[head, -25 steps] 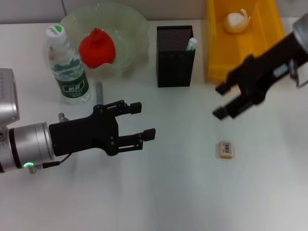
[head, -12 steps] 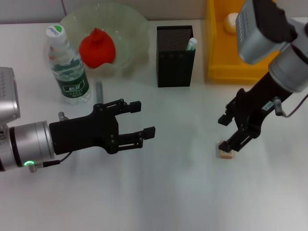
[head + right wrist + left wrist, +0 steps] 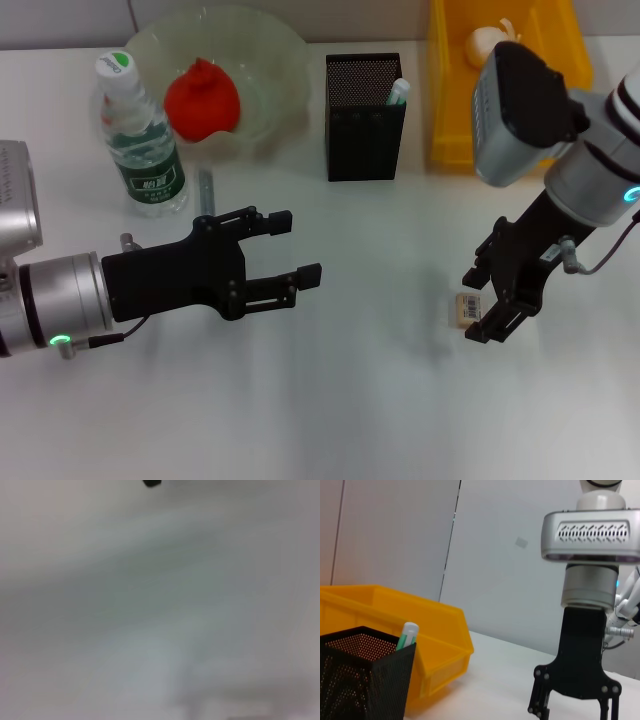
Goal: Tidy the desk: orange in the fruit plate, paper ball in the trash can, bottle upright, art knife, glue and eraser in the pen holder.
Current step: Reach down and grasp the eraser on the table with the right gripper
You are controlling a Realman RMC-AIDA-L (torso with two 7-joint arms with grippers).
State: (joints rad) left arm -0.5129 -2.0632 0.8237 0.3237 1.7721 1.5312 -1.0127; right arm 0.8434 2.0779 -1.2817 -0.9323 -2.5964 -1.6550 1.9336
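Eraser [image 3: 467, 309] lies flat on the white desk [image 3: 360, 400], in front of the yellow bin [image 3: 450, 120] and well to the right of the pen holder [image 3: 364, 118]. The right gripper [image 3: 484, 303] points down over it with its fingers spread wide, one fingertip behind the eraser and the other in front of it. The near edge of the eraser is hidden by the fingers, so whether they touch it cannot be told.

What shows of the eraser is a small tan block with a dark printed label on top.

The left gripper [image 3: 298, 248] hangs over the desk on the left side, pointing right, its two fingers parted and holding nothing. Behind it stand the water bottle [image 3: 138, 137], upright with a green label, and the clear fruit plate [image 3: 262, 70] with a red-orange fruit [image 3: 202, 98] in it. A slim grey tool [image 3: 205, 190] lies on the desk just beside the bottle. A white-and-green tube [image 3: 397, 92] sticks out of the pen holder, and a crumpled paper ball [image 3: 490, 43] sits in the yellow bin.

The left wrist view shows the right gripper from the side, upright above the desk, but the eraser falls outside it. It also shows the mesh wall of the pen holder and the tube's rounded tip more plainly than the head view. The right wrist view shows only blurred pale desk surface.
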